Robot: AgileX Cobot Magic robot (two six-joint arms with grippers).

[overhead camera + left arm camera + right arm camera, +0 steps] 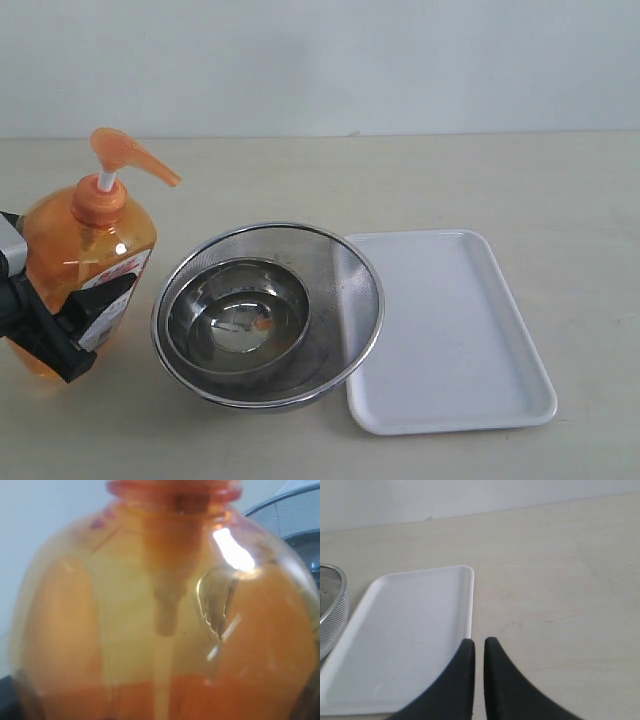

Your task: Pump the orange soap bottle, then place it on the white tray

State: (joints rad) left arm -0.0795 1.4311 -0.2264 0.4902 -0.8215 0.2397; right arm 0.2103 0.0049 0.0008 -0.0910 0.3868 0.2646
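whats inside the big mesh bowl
A smaller steel bowl sits inside the mesh bowl, with a small orange spot at its bottom; soap or reflection, unclear. The mesh bottom beneath it is covered.

From my station I see a plain, pale bluish-white wall [320,60] behind, meeting a light beige tabletop [300,180] along a straight, level seam. The tabletop looks matte, with faint scuffs and a few small dark specks. The light is soft and even, casting only weak shadows.
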